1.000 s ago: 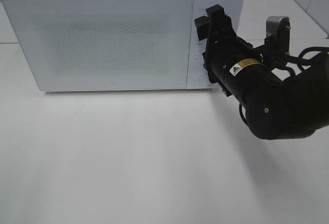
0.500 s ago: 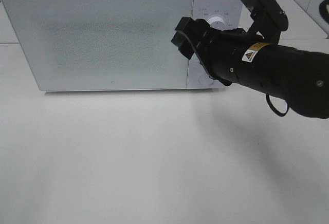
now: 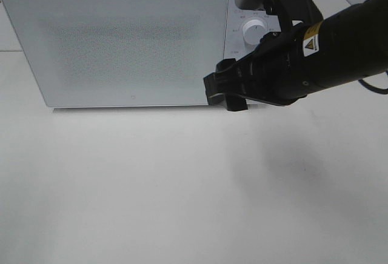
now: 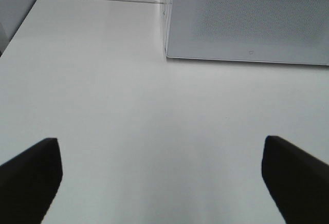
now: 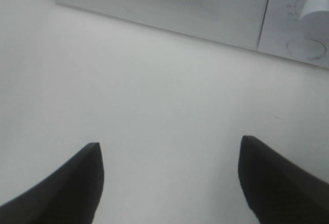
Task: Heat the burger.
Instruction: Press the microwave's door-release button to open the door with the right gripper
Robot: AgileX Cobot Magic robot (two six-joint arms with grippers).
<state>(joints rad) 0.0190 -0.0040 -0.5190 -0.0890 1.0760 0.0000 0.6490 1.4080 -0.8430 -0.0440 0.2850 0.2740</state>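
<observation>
The burger is out of view in every frame. The white microwave (image 3: 127, 46) stands at the back of the table with its door closed; its inside is hidden behind the speckled door. My right gripper (image 3: 223, 92) hangs in front of the door's lower right corner, below the control dial (image 3: 253, 32). In the right wrist view the gripper (image 5: 169, 183) is open and empty above bare table, with the microwave (image 5: 169, 3) ahead. My left gripper (image 4: 162, 178) is open and empty over the table, facing the microwave's (image 4: 247, 18) left corner.
The white table (image 3: 151, 185) stretches in front of the microwave. The microwave's control panel has a round button (image 5: 307, 48) under the dial (image 5: 313, 5). My black right arm (image 3: 327, 46) covers part of the panel. A tiled wall shows at the far right.
My right arm has swung away from the control panel, first to the left and then down, so the gripper now sits lower, in front of the door's bottom right corner. The dial is uncovered.
</observation>
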